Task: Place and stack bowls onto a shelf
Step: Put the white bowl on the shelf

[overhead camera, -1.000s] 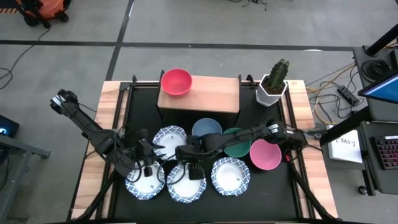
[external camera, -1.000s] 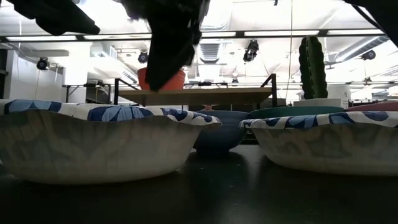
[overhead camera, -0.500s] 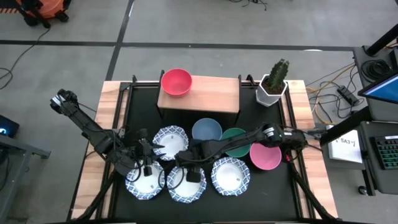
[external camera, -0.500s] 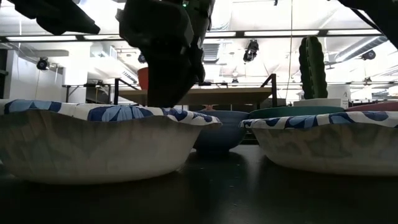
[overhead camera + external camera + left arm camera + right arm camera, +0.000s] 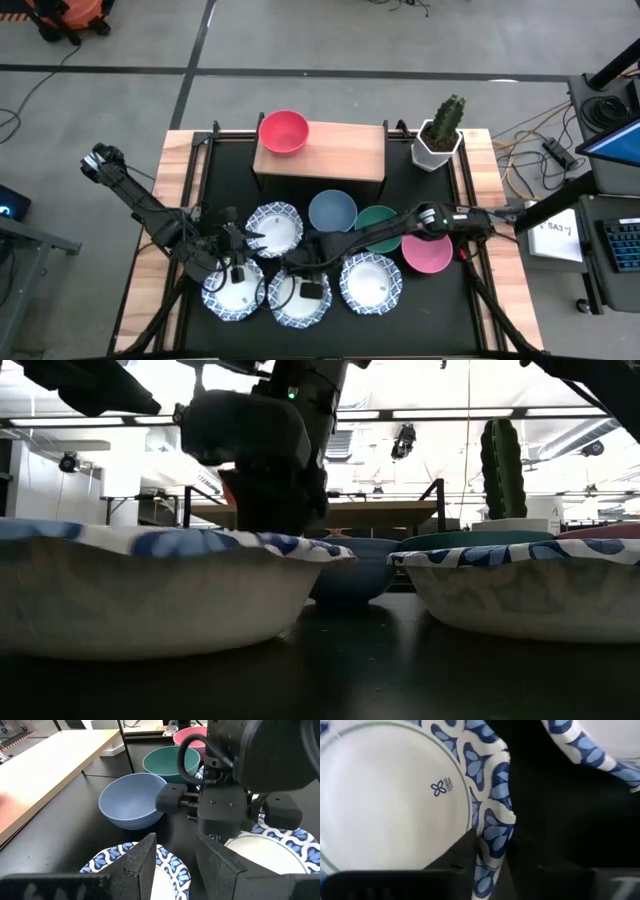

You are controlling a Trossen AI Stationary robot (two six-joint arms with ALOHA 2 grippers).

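Note:
A red bowl point(image 5: 283, 131) sits on the left end of the wooden shelf point(image 5: 335, 152). In front of the shelf, the blue bowl point(image 5: 332, 211), green bowl point(image 5: 380, 228) and pink bowl point(image 5: 428, 253) rest on the black table. Nearer lie several white blue-patterned bowls. My right gripper point(image 5: 305, 272) is down on the far rim of the middle front one point(image 5: 298, 300), shut on it. My left gripper point(image 5: 236, 260) hovers open over the far rim of the left front patterned bowl point(image 5: 230, 292), with a clear gap between its fingers point(image 5: 142, 865). My right gripper has the patterned rim point(image 5: 492, 842) of the middle front bowl between its two fingers. One finger point(image 5: 462, 852) is inside the bowl and the other is outside, over the table. The fingers come from above, pointing down. The bowl's base rests on the table.
A cactus in a white pot point(image 5: 440, 135) stands at the back right, beside the shelf. Another patterned bowl point(image 5: 370, 283) lies to the right of the held one, and a further one point(image 5: 273, 228) lies just behind my left gripper. The shelf's right half is bare.
My right gripper has moved down and a little toward the table's near edge, until its fingers dip behind the rim of the middle front patterned bowl. My left arm has kept still.

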